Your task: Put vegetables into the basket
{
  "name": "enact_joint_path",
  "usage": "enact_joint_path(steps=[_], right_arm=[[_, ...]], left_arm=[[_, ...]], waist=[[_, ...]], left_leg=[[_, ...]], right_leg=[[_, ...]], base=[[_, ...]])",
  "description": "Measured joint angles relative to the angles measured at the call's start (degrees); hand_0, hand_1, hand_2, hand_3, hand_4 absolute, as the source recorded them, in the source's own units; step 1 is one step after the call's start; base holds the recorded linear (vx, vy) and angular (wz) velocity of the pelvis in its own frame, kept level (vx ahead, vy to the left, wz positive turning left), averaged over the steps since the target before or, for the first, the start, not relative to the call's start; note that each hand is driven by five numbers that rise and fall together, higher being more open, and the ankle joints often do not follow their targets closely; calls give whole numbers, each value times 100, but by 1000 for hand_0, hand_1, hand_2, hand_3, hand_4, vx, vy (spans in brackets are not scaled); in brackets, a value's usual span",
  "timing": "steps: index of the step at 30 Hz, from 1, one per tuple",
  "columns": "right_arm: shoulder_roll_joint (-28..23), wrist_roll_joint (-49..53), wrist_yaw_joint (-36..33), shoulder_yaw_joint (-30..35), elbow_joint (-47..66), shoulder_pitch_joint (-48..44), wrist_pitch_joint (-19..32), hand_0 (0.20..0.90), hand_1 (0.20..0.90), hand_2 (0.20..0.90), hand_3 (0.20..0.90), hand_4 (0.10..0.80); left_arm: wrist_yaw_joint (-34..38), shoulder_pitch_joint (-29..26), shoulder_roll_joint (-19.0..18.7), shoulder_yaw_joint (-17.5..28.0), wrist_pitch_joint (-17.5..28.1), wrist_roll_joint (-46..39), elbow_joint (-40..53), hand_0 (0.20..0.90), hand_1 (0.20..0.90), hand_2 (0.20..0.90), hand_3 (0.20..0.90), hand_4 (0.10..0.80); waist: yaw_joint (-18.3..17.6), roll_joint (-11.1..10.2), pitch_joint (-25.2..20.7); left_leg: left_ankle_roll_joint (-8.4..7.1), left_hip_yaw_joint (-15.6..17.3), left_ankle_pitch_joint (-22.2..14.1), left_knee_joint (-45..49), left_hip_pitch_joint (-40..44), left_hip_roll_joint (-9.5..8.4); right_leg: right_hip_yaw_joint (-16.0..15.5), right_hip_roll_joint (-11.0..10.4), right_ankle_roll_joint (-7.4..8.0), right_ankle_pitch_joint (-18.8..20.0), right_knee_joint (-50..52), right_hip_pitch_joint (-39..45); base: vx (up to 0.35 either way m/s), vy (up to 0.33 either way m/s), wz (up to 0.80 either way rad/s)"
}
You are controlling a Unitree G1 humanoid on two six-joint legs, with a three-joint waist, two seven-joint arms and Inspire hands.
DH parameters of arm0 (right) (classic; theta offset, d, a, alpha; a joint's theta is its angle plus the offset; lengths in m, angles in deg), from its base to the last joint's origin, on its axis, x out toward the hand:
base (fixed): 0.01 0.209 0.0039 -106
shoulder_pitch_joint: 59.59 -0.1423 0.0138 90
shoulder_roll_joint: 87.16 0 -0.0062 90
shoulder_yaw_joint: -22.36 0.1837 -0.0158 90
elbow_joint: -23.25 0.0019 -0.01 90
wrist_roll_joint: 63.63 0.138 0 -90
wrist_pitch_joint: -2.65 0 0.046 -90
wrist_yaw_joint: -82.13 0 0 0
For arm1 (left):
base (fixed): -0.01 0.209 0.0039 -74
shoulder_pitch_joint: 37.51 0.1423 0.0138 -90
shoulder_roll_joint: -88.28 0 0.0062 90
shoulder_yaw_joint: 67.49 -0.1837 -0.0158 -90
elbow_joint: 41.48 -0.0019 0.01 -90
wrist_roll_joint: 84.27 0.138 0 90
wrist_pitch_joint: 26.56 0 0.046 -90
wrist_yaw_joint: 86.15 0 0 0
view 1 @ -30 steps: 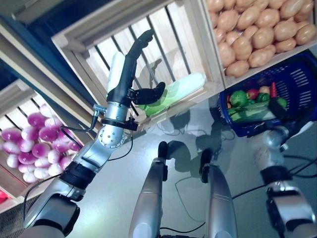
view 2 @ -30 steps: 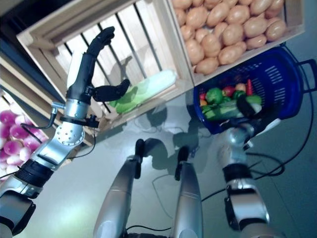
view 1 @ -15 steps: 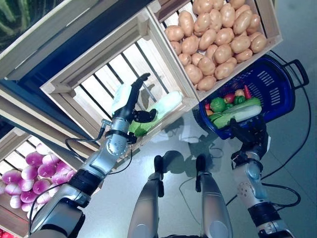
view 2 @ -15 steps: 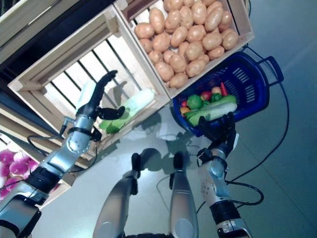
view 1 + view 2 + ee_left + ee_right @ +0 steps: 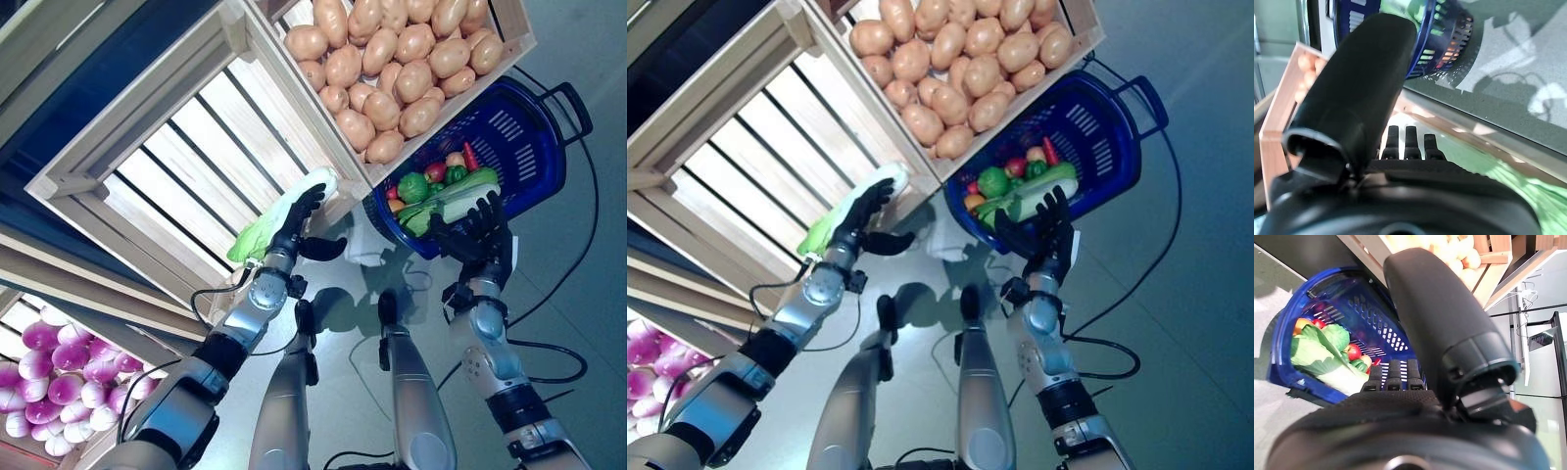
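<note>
Pale, leafy napa cabbage [image 5: 277, 217] — smooth white stalk, ruffled green tip — lying at the front edge of a slatted wooden crate [image 5: 157, 166], with the left hand [image 5: 296, 227] laid against it, fingers fairly straight and thumb spread, not closed round it. Blue plastic basket [image 5: 529, 137] with perforated walls on the grey floor, already heaped with another cabbage, a green pepper [image 5: 412, 186], red and orange pieces. Right hand [image 5: 477, 233] splayed wide at the basket's near rim, holding nothing. Compared with half a second ago, left hand lower on the cabbage. Neighbouring crate of rounded tan potatoes [image 5: 392, 59] just above the basket; glossy purple onions [image 5: 49, 382] off to the left.
</note>
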Motion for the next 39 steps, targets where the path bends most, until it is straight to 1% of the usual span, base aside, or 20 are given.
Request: enact_joint_path(steps=[2, 6, 9, 12, 14, 15, 17, 20, 21, 25, 28, 32, 35, 39], right_arm=[[1, -18, 1, -25, 0, -49, 0, 900, 900, 900, 900, 800], [4, -50, 1, -57, 1, -61, 0, 900, 900, 900, 900, 800], [34, -54, 1, -87, 1, -41, 0, 900, 900, 900, 900, 800], [38, -53, 3, -88, 1, 45, 1, 900, 900, 900, 900, 800], [38, -51, 10, -88, 1, 48, 1, 900, 900, 900, 900, 800], [38, -51, 11, -87, 1, 77, 1, 900, 900, 900, 900, 800], [38, -50, 14, -87, 5, 115, 1, 900, 900, 900, 900, 800], [39, -51, 21, -71, 76, 209, 2, 900, 900, 900, 900, 800], [39, -52, 22, -71, 80, 232, 2, 900, 900, 900, 900, 800], [32, -119, 24, -64, 173, 297, 2, 900, 900, 900, 900, 800], [31, -205, 29, -47, 296, 273, 2, 900, 900, 900, 900, 800], [31, -205, 47, 60, 320, 276, 1, 900, 900, 900, 900, 800], [27, -205, 55, 121, 320, 314, 1, 900, 900, 900, 900, 800], [27, -205, 65, 120, 321, 307, 1, 900, 900, 900, 900, 800]], left_arm=[[212, -33, 35, 32, 111, 13, -66, 900, 900, 900, 900, 800], [616, -199, 59, 37, 174, 115, -280, 900, 900, 900, 900, 800], [763, -225, 75, 147, 240, 150, -316, 900, 900, 900, 900, 800], [990, -225, 53, 155, 268, 797, -310, 900, 900, 900, 900, 800], [1129, -222, -34, 152, 275, 1167, -246, 900, 900, 900, 900, 800], [1130, -214, -148, 137, 272, 1339, -120, 900, 900, 900, 900, 800], [1145, -204, -274, 151, 265, 1414, 84, 900, 900, 900, 900, 800], [1121, -5, -522, 348, 221, 1476, 862, 900, 900, 900, 900, 800], [1121, 17, -558, 374, 214, 1527, 965, 900, 900, 900, 900, 800], [1088, 105, -619, 421, 157, 1562, 1126, 900, 900, 900, 900, 800], [694, 251, -619, 522, 158, 1127, 1180, 900, 900, 900, 900, 800], [493, 464, -621, 598, 158, 1101, 1318, 900, 900, 900, 900, 800], [498, 564, -625, 671, 158, 1112, 1544, 900, 900, 900, 900, 800], [657, 527, -638, 703, 147, 1125, 1620, 900, 900, 900, 900, 800]], waist=[[0, -47, 0], [-2, -205, -6], [-6, -284, -5], [-2, -294, -4], [4, -294, -4], [2, -294, -4], [15, -294, -4], [58, -293, -3], [100, -292, -4], [220, -290, -3], [252, -290, -3], [313, -289, -3], [328, -286, -2], [320, -282, -2]], left_leg=[[-2, 1, 2, 0, -1, 6], [-29, 0, 19, 4, -42, 46], [-62, -13, 43, -9, -99, 73], [-79, -24, 98, -111, -113, 87], [-85, -34, 118, -123, -156, 88], [-90, -48, 123, -133, -174, 88], [-94, -58, 133, -154, -179, 88], [-97, -79, 242, -344, -180, 66], [-100, -83, 258, -379, -171, 66], [-103, -90, 304, -482, -155, 62], [-105, -93, 314, -501, -158, 59], [-109, -99, 338, -533, -159, 60], [-117, -125, 347, -534, -165, 62], [-130, -174, 356, -534, -176, 62]], right_leg=[[0, 5, -2, 1, -2, -1], [-1, 45, -30, 16, -14, -29], [-4, 75, -60, 37, -14, -99], [-31, 85, -74, 46, -36, -137], [-34, 88, -78, 47, -35, -189], [-47, 88, -81, 46, -36, -205], [-59, 85, -86, 42, -38, -214], [-81, 68, -94, 46, -74, -274], [-90, 67, -95, 46, -85, -275], [-108, 62, -96, 46, -118, -282], [-116, 57, -96, 45, -117, -295], [-137, 52, -101, 41, -118, -304], [-169, 50, -114, 30, -102, -304], [-198, 50, -128, 20, -87, -306]], base=[[-38, -47, -1], [-22, -59, -1], [-8, -61, -2], [-6, -32, 2], [0, 0, 0], [0, 0, 0], [13, -16, 4], [15, -6, 5], [11, -17, 4], [0, -6, 2], [0, 0, 0], [5, -4, 1], [20, -4, 4], [11, 3, 2]])
